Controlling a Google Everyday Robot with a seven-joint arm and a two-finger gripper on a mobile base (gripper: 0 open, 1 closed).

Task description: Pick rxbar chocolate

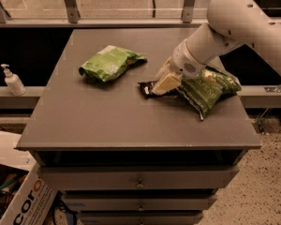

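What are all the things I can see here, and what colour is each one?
small flat black wrapper bar: one, black with white print, middle of the tabletop
left crinkled green chip bag: one, green, on the tabletop, left of the bar
right crinkled green chip bag: one, green, on the tabletop, right of the bar, partly under the arm
grey drawer table: one, grey, centre of the view
white pump bottle: one, white, on the ledge to the left
cardboard box with orange letters: one, white and orange, on the floor at bottom left
robot arm: one, white, reaching in from the upper right
pincer: one, cream, down at the bar's right end, hiding part of it
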